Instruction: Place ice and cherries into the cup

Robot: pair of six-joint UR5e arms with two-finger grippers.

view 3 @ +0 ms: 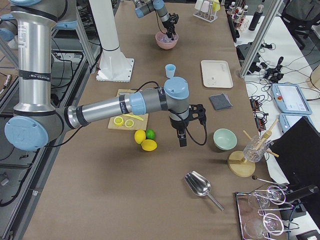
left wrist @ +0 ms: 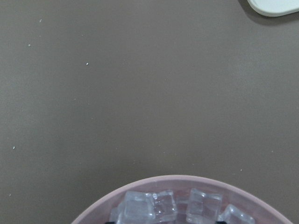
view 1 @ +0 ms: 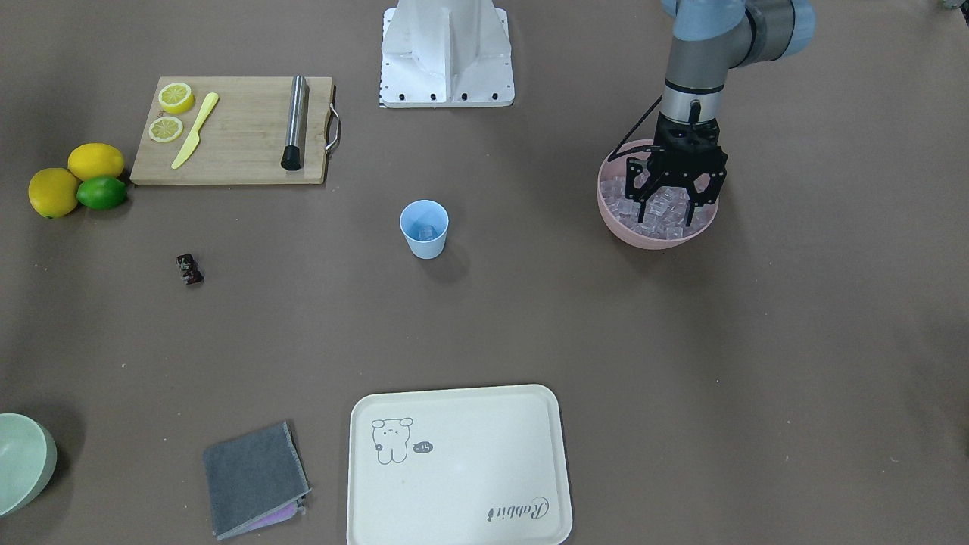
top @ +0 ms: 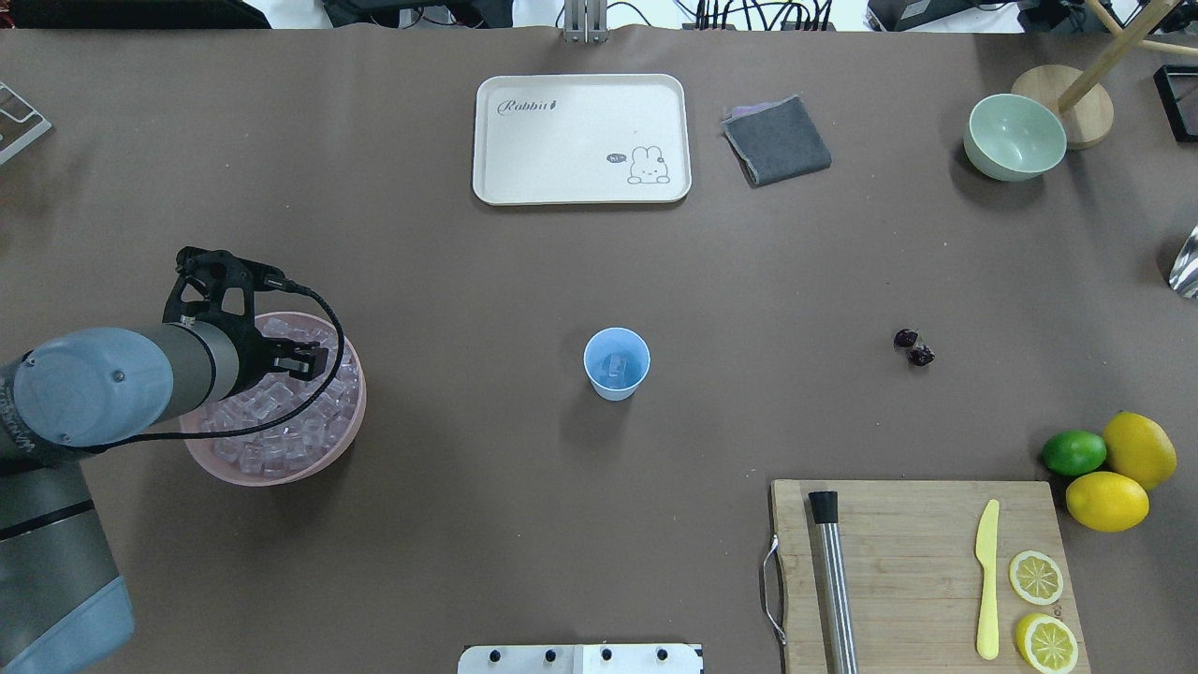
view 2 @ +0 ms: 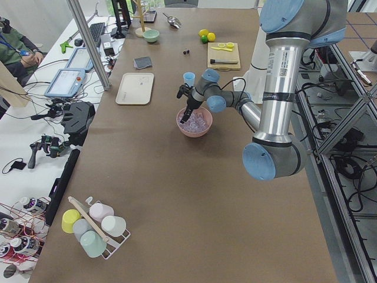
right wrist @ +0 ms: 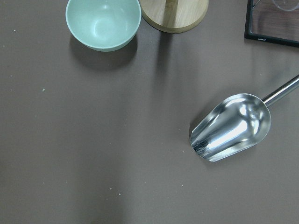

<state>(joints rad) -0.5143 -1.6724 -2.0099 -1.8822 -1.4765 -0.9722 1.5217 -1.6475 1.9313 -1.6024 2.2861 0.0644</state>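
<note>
The light blue cup stands upright mid-table, with what looks like one clear cube inside; it also shows in the overhead view. The ice fills a pink bowl and also shows in the overhead view and left wrist view. My left gripper is open, pointing down, its fingertips among the cubes. The two dark cherries lie on the table far from the cup, and also show in the overhead view. My right gripper shows only in the exterior right view; it is open.
A wooden cutting board holds lemon slices, a yellow knife and a steel rod. Two lemons and a lime lie beside it. A cream tray, a grey cloth, a pale green bowl and a metal scoop are also on the table.
</note>
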